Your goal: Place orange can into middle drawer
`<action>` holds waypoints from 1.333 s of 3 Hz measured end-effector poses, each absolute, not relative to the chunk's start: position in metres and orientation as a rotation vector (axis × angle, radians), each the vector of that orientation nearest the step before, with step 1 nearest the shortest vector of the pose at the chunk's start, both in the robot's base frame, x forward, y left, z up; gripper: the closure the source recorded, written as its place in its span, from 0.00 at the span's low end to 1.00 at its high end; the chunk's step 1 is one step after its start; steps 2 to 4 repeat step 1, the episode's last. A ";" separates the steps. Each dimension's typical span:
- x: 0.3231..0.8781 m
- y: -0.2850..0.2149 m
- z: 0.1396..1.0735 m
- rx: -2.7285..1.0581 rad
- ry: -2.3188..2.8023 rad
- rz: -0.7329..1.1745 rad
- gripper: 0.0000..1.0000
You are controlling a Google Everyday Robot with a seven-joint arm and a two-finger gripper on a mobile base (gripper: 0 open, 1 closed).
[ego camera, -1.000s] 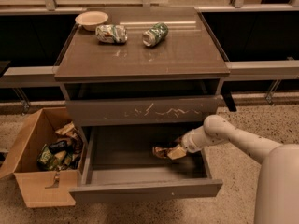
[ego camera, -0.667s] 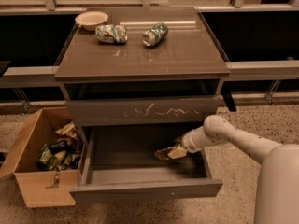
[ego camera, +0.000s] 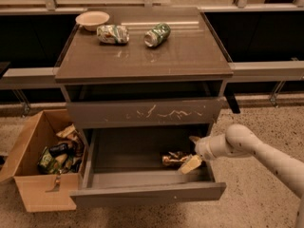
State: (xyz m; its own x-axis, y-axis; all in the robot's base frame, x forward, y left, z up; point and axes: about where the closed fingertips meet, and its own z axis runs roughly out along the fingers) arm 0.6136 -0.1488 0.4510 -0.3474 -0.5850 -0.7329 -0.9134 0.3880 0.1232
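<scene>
The orange can (ego camera: 171,159) lies on its side on the floor of the open middle drawer (ego camera: 147,194), towards the right. My gripper (ego camera: 192,152) is inside the drawer just right of the can. It is open, with one tan finger (ego camera: 190,165) next to the can and the other higher up by the drawer's right wall. The can rests free of the fingers. My white arm reaches in from the right.
Above the open drawer is a shut drawer front with white scratches (ego camera: 145,113). On the cabinet top lie a green can (ego camera: 156,34), a white-and-green can (ego camera: 113,33) and a pale bowl (ego camera: 92,19). A cardboard box (ego camera: 28,189) of trash stands at the left.
The gripper has opened and drawn back a little to the right. The orange can has left its hold and now lies on the drawer floor.
</scene>
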 end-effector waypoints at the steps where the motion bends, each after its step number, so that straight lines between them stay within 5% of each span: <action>1: 0.583 -0.168 0.481 -1.244 1.976 0.747 0.00; 4: 0.583 -0.168 0.481 -1.244 1.976 0.747 0.00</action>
